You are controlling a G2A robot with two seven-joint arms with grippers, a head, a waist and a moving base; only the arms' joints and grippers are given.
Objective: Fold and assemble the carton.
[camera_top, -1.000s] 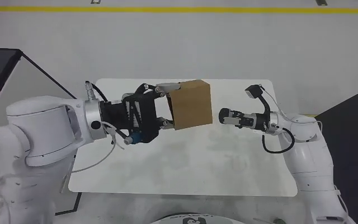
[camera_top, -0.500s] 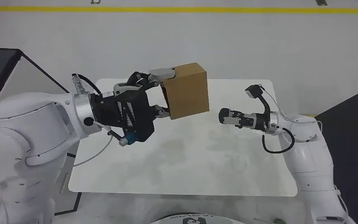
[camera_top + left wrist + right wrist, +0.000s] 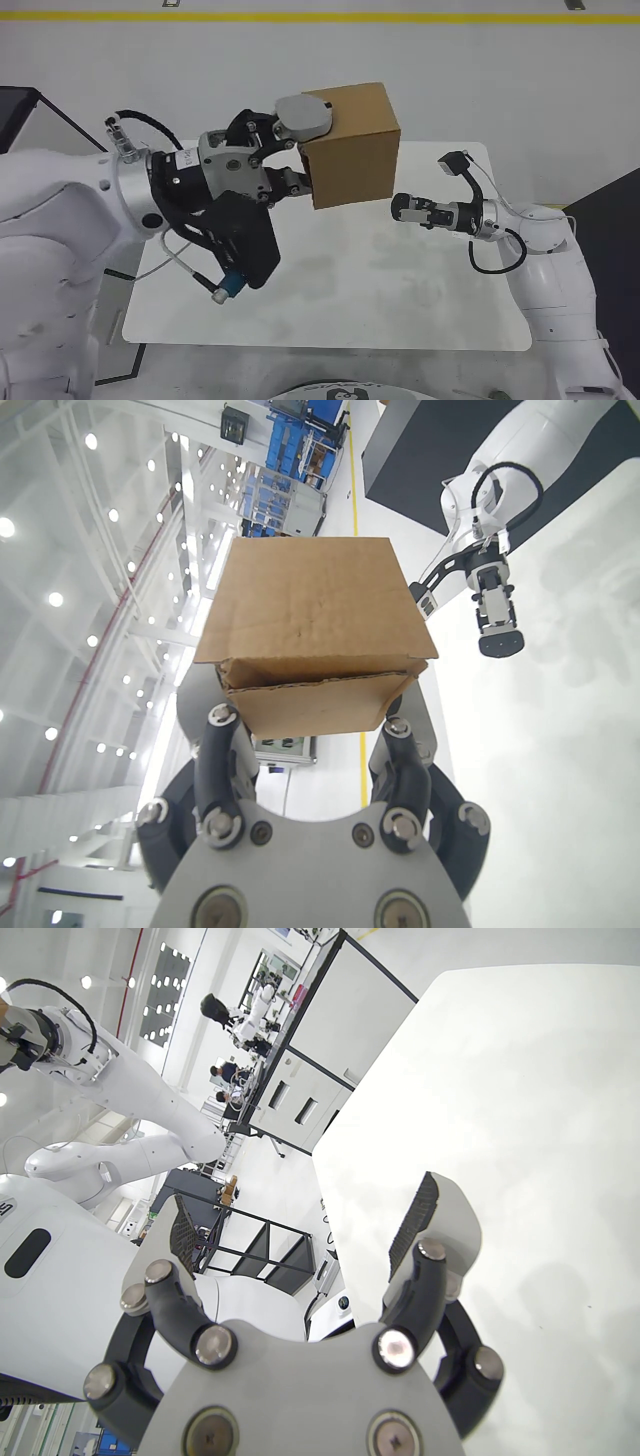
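Carton (image 3: 355,145) gripped by left gripper (image 3: 300,150) above white table (image 3: 400,290) in bright hall (image 3: 100,550); right gripper (image 3: 402,209) spread, empty.

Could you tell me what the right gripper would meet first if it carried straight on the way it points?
Probably nothing near: seen from above, the right gripper aims at the nearest corner of the carton held in the left gripper. The carton looks raised, though, so it should pass beneath.
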